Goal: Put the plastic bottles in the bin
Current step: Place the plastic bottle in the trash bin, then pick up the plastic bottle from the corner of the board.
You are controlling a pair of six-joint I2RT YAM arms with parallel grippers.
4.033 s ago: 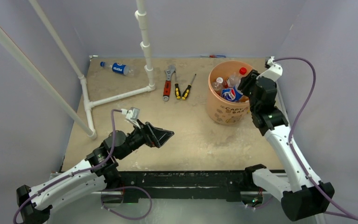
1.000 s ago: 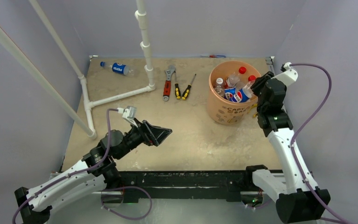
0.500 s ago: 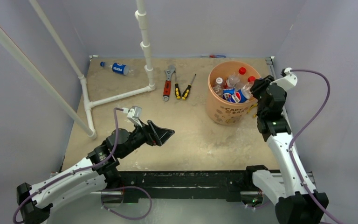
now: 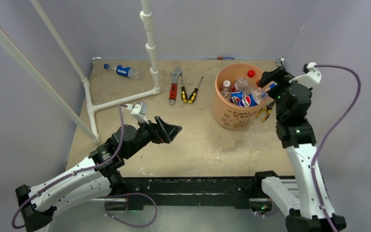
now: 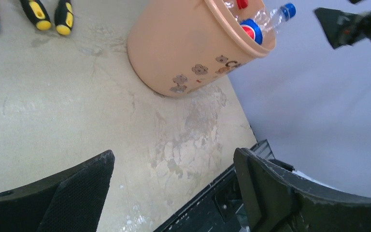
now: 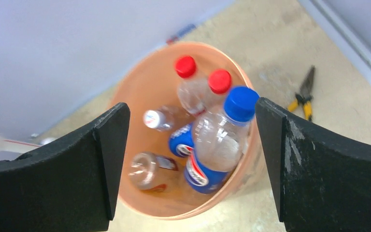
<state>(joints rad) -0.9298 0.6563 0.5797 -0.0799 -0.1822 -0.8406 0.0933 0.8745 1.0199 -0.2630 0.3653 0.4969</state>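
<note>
The right gripper [image 6: 189, 155] hangs over the round orange plastic bin [image 4: 227, 116], its jaws spread wide with nothing in them. Small clear plastic bottles [image 6: 207, 145] with red, white and blue caps lie inside the bin. One more clear bottle with a blue label [image 4: 121, 70] lies on the sandy table [image 4: 207, 145], far off behind the white pipe frame [image 4: 125, 99]. The left gripper [image 5: 171, 186] is wide too and holds nothing.

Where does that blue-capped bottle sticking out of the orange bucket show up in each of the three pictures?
Top external: the blue-capped bottle leans over the orange bin's right rim, upper right.
Left wrist: the blue-capped bottle pokes over the orange bin's rim, top edge, right of centre.
Right wrist: the blue-capped bottle sits dead centre, leaning on the rim.
Shared landmark: the orange bin.
</note>
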